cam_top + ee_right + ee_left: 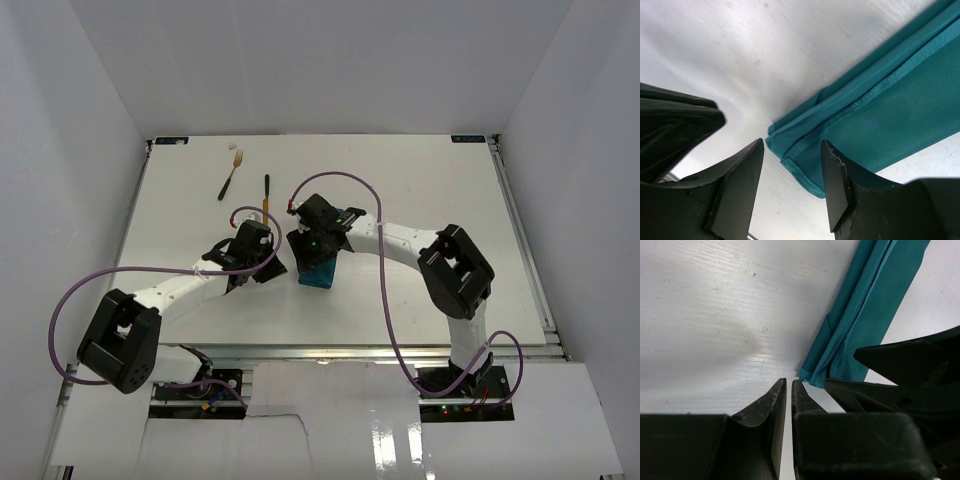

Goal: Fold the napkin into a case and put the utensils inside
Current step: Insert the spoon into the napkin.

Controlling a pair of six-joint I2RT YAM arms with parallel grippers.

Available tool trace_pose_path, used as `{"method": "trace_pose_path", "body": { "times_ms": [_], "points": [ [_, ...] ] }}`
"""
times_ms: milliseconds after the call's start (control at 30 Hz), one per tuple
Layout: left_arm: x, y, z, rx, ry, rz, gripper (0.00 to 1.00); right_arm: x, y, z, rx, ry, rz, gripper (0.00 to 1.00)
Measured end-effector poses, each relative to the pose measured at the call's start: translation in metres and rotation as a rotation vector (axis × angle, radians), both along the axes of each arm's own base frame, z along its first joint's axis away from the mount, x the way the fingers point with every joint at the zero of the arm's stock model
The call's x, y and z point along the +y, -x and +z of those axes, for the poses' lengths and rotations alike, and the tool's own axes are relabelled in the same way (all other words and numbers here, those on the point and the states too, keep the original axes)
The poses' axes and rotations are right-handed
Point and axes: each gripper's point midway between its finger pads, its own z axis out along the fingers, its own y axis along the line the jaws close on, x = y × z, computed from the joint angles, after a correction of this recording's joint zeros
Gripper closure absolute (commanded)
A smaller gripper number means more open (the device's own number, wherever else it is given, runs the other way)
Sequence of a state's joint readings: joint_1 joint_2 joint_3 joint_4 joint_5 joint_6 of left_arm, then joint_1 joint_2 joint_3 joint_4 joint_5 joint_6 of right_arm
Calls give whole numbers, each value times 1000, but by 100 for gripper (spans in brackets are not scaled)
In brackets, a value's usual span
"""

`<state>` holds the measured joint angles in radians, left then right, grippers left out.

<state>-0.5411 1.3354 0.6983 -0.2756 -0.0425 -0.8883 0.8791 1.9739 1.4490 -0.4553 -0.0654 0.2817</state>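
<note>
The teal napkin lies folded into a narrow strip on the white table. In the right wrist view its hemmed corner lies on the table beneath the gap of my right gripper. That gripper is open and grips nothing. My left gripper hovers just left of the napkin end. Its jaws stand almost together with only a thin slit between them, nothing in it. In the top view it sits close beside the right one. The fork and the knife lie at the back left.
The right gripper's dark fingers fill the right side of the left wrist view, very close to my left one. A small white bit lies near the table's far edge. White walls enclose the table on three sides.
</note>
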Motion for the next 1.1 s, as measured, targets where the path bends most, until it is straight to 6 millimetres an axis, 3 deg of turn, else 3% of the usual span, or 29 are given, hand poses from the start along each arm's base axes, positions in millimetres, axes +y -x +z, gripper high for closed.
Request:
{"method": "trace_pose_path", "body": {
  "times_ms": [133,267,633,900,1100],
  "points": [
    [1,0,-1,0,-1,1,80,6,-2,16,-22,-46,0,44],
    [1,1,1,-4,1,1,80,4,-5,20,-34,-44,-30,44],
    [4,4,0,-6,-4,4,80,-5,0,7,-18,15,-87,44],
    [5,5,-1,-7,-6,6,80,-4,4,-23,1,89,-97,46],
    [6,6,-3,-4,-10,8,80,-2,0,-23,-14,91,-115,60]
  ]
}}
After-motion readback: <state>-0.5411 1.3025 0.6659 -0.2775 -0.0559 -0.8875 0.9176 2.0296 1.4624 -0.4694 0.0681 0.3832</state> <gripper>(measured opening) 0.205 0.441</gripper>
